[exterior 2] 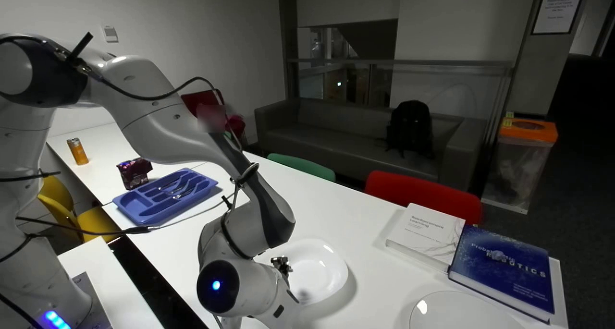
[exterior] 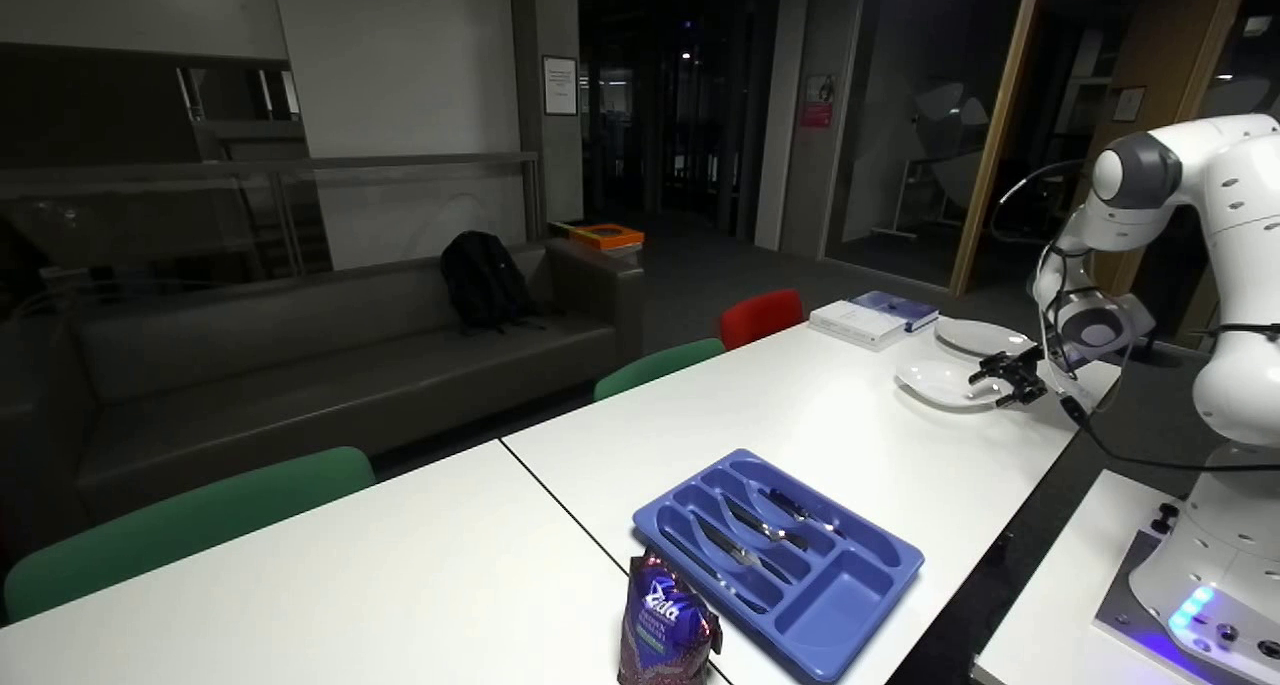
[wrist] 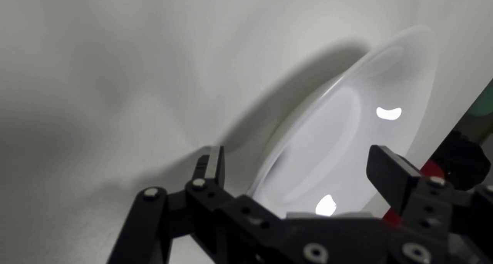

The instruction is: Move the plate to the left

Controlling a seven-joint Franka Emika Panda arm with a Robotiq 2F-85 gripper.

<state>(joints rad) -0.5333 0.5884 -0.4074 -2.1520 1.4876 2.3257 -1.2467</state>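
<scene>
my black two-fingered pincer (wrist: pixel 298 156), spread pretty wide, rim of a shiny white shallow bowl (wrist: pixel 342 129) showing in the gap, flat round white plate (exterior: pixel 983 337) chilling nearby

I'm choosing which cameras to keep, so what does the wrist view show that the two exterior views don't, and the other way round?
Only the wrist view looks closely between the open jaws, with the rim of the white dish in the gap. Only the exterior views show the blue cutlery tray, purple bag, white book, blue book and flat white plate. Shared: dish, jaws and white tabletop.
</scene>
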